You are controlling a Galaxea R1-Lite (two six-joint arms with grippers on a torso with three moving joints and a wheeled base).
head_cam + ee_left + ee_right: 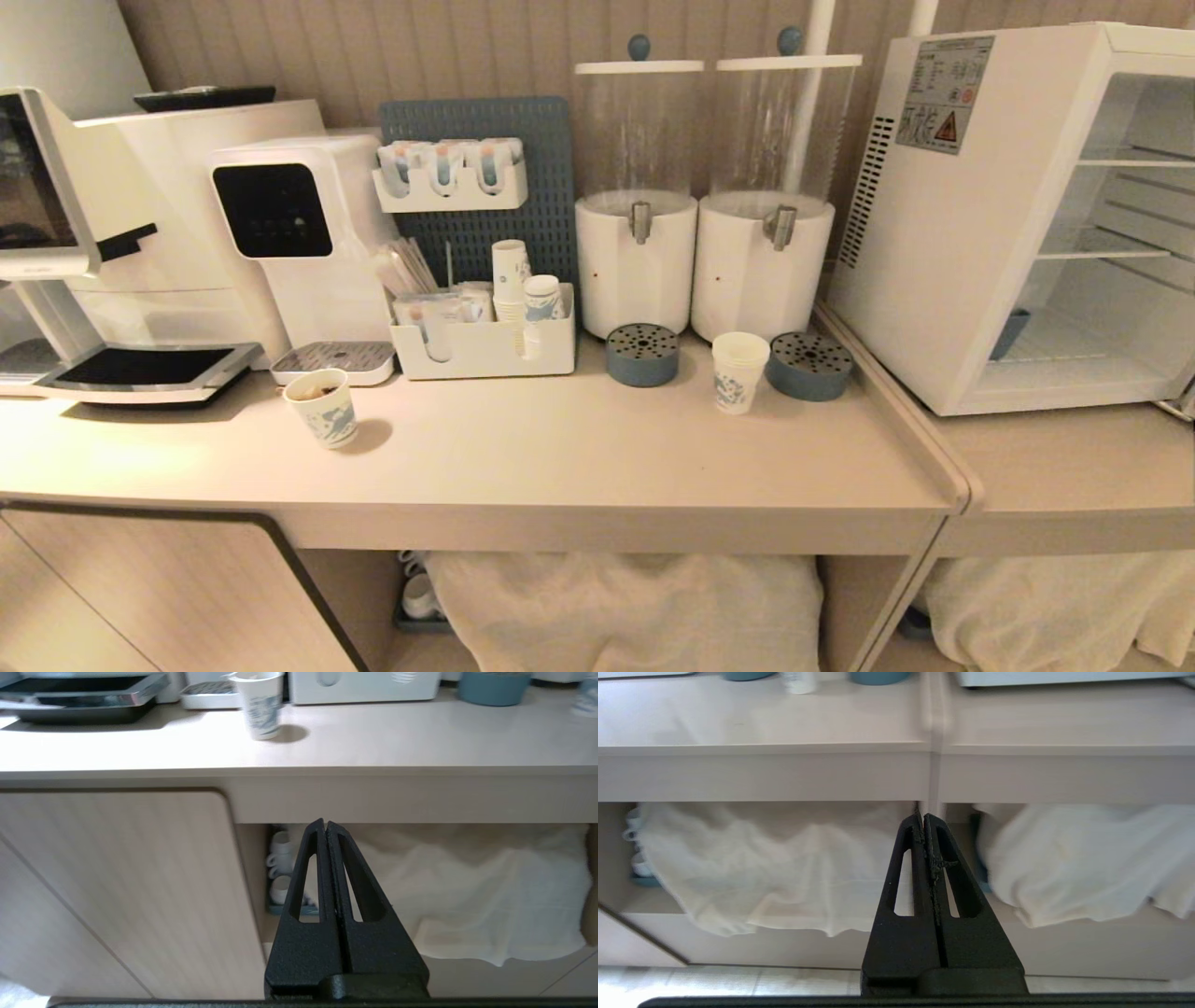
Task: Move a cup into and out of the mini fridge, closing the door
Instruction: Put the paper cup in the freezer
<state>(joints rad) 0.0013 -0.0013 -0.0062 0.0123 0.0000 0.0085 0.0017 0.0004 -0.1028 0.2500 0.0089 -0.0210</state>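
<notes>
From the head view, the fridge (1018, 224) sits at the right end of the counter (560, 448), its inside open to view with bare wire shelves. The cup (740, 371) stands between two blue drip trays (641, 354), below the dispensers (635, 196). A cup with brown inside (322, 407) stands near the coffee machines (280, 233).

Left wrist view: the left gripper (325, 823) hangs below the counter edge, clenched, empty.

Right wrist view: the right gripper (923, 817) likewise clenched, empty, before a white cloth (761, 868).

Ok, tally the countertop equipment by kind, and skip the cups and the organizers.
White coffee machines: 2
Clear drink dispensers: 2
Round blue drip trays: 2
Mini fridge: 1
Total: 7
</notes>
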